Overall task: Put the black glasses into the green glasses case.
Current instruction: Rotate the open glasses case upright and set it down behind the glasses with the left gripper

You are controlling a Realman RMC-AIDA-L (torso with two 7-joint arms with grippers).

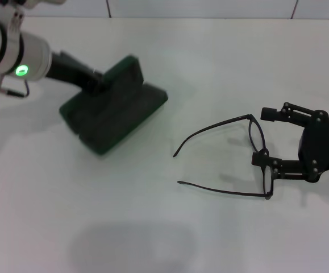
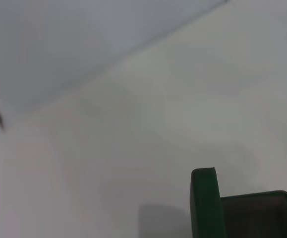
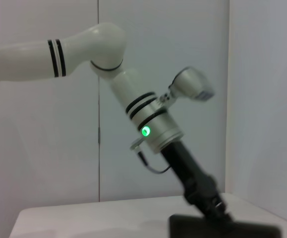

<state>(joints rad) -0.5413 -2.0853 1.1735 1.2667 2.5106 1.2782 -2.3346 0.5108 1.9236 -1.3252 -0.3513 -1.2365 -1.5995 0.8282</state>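
The green glasses case [image 1: 116,116] is held open above the left of the white table, its lid [image 1: 124,74] raised. My left gripper [image 1: 96,82] is at the lid's outer side, holding it. The left wrist view shows the lid's edge [image 2: 205,206] and the dark lining [image 2: 262,218]. The black glasses [image 1: 257,136] lie unfolded on the table to the right of the case, temple arms pointing towards it. My right gripper [image 1: 270,139] is open at the glasses' front, one finger beyond the frame's far end, the other by the bridge. The right wrist view shows the left gripper [image 3: 210,201] on the case [image 3: 222,229].
The white table [image 1: 153,227] has bare surface between the case and the glasses and along the front. A white wall stands behind the table. The left arm [image 1: 11,48] reaches in from the far left.
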